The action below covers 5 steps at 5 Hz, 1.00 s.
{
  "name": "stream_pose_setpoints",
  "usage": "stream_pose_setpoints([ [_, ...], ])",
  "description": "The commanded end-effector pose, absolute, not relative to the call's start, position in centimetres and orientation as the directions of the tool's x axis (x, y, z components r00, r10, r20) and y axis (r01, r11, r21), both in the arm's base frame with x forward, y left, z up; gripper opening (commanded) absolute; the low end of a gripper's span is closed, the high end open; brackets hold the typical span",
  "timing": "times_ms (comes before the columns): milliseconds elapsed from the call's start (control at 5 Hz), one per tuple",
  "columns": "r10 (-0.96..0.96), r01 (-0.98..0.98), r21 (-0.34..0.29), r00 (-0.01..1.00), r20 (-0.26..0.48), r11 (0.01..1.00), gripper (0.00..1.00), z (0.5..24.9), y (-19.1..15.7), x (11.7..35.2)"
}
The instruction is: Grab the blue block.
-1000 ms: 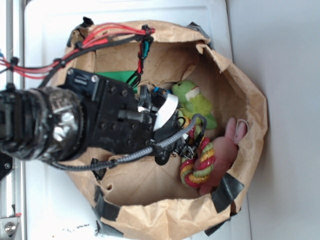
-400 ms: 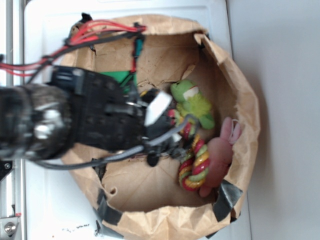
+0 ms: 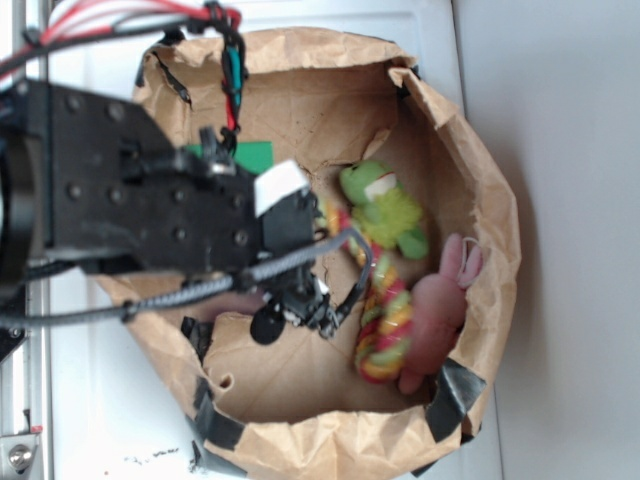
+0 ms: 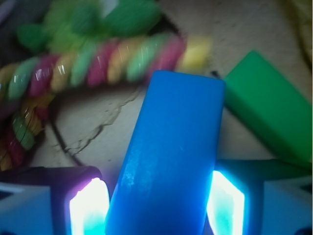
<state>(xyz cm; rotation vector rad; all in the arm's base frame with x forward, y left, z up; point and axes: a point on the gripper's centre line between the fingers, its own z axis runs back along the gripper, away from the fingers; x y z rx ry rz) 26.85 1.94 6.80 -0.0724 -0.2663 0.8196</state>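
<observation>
Block, the blue one, sat pinched between my gripper's glowing fingers, lengthwise for a firm hold, clear of the green block.

surface: white, flat, raised edge along the top | on it: brown paper bag, mouth open to the camera, rim rolled and crumpled, black tape patches on the rim at lower right and lower left | left edge: metal rail with a screw near the bottom corner
</observation>
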Motion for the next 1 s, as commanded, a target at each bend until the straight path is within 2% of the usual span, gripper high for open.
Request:
stream_pose_setpoints([
  [0,0.678,-0.647,-0.204,0.691,0.251,0.735,0.0,12.2,3.6,27.1],
  [400,0.453,-0.426,-0.153,0.822,0.346,0.891,0.0,15.9,3.6,26.5],
  [800,0.32,-0.308,-0.098,0.845,0.43,0.946,0.0,18.7,3.5,26.5],
])
